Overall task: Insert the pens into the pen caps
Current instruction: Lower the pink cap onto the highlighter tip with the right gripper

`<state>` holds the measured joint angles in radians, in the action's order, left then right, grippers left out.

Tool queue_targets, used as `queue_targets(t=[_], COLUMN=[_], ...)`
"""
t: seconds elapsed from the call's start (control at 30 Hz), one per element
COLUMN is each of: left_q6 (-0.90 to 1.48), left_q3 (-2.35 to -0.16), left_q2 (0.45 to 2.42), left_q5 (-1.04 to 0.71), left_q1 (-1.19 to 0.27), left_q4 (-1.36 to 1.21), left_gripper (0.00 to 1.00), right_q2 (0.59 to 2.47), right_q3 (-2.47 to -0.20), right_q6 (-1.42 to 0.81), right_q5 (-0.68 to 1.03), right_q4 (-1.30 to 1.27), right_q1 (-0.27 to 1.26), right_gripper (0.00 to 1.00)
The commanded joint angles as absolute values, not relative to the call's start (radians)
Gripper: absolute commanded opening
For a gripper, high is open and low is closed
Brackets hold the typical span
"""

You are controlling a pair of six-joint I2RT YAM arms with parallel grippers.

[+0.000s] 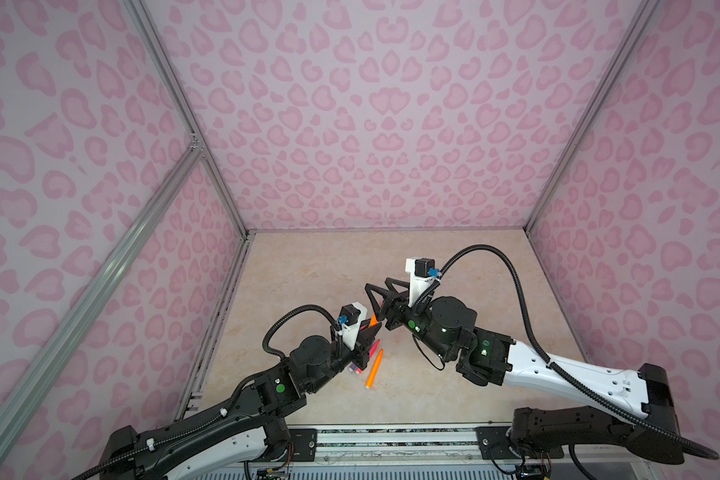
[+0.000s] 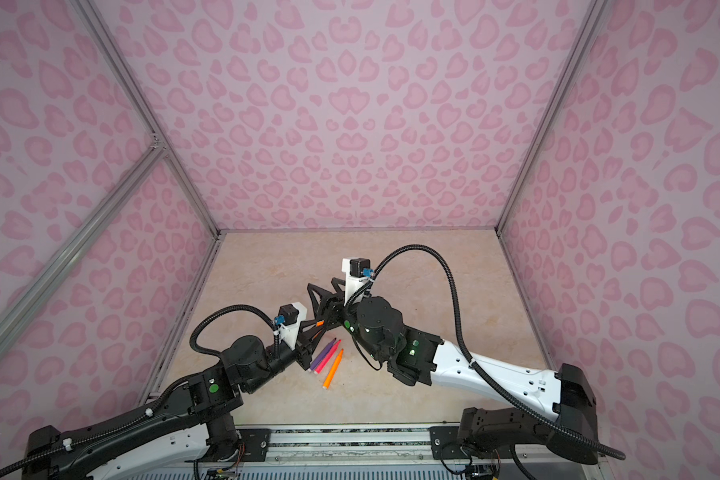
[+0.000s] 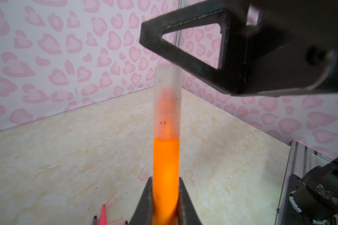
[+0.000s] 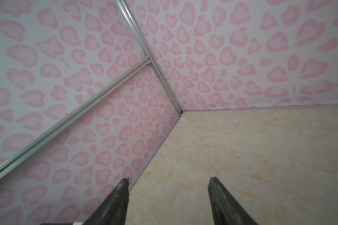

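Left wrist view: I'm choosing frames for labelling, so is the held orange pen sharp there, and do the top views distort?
Left wrist view: the orange pen and its translucent plastic cap are soft, the orange glows overexposed, the beige marbled tabletop behind is crisper. Both top views: the silver frame bar splays outward, wide-angle, and the corners dim.

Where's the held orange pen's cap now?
Left wrist view: translucent plastic tube cap sits over the orange marker pen clamped in the left gripper, beside the open right gripper.
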<state>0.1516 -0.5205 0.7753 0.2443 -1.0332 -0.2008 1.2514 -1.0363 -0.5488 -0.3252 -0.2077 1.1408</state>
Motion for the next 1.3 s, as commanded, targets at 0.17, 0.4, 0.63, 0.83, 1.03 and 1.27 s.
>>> queue_targets(t=[0.17,0.4,0.63,0.83,1.03,1.27], left_q6=[0.132,0.133,0.134,0.137,0.158,0.179], left_q3=[-0.541,-0.549,-0.555,-0.551,-0.533,-0.519], left_q2=[0.776,0.793,0.803,0.805,0.797,0.777], left_q5=[0.304,0.294,0.297,0.304,0.353,0.342], left_q1=[-1.040,-1.039,-1.040,-1.040,-1.037,-1.009], left_q4=[-0.211,-0.206,-0.202,-0.207,-0.228,-0.235], left_gripper=[0.04,0.04,0.04,0.04,0.04,0.04], right_q2=[1.283,1.287,1.288,1.290,1.282,1.226], right_q3=[-1.046,-1.051,-1.045,-1.041,-0.983,-0.851], right_q6=[-0.595,-0.607,-0.615,-0.627,-0.645,-0.648], right_q5=[-0.345,-0.324,-0.322,-0.320,-0.352,-0.364], right_q4=[-0.149,-0.153,-0.153,-0.141,-0.186,-0.295], right_q1=[1.142,1.142,1.142,1.144,1.173,1.201], right_gripper=[0.55,0.36,0.16,0.00,0.00,0.00])
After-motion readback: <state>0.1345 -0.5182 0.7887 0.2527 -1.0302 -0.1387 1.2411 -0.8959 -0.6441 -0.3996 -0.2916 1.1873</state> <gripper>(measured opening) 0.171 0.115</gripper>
